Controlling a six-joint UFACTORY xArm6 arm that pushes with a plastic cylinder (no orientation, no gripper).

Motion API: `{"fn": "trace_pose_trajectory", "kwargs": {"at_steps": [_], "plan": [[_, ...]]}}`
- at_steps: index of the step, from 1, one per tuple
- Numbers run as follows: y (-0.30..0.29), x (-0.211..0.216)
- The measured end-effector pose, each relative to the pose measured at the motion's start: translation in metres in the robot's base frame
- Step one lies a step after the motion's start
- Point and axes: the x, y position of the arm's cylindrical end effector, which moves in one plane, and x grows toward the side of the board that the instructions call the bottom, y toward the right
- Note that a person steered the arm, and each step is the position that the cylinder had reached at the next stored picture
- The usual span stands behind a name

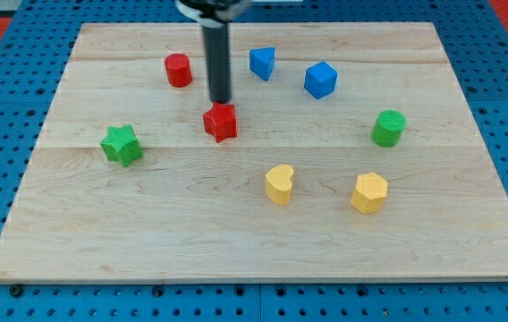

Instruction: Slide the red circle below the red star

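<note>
My tip [223,100] sits just above the red star [221,122] in the view, touching or almost touching its upper edge — I cannot tell which. There are no jaws to read as apart or together; the arm ends in the plain dark rod.

The red circle [178,70] stands up and to the view's left of the star, near the rod but apart from it. To the view's right of the rod are a blue triangle [262,63] and a blue cube [320,80]. A green cylinder [387,128] is at the right, a green star [122,144] at the left. Toward the bottom of the wooden tabletop [147,241] lie a yellow heart [279,184] and a yellow hexagon [369,192] — well apart from the red blocks.
</note>
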Motion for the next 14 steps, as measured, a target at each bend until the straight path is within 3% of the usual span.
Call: {"fn": "trace_pose_trajectory", "kwargs": {"at_steps": [1, 2, 3, 4, 5, 6, 7, 9, 10, 12, 13, 14], "plan": [[-0.068, -0.016], [-0.148, 0.010], [-0.155, 0.082], [-0.114, 0.133], [-0.030, 0.133], [-0.116, 0.130], [-0.147, 0.110], [-0.018, 0.105], [0.018, 0.111], [-0.049, 0.112], [-0.024, 0.084], [0.053, 0.080]]}}
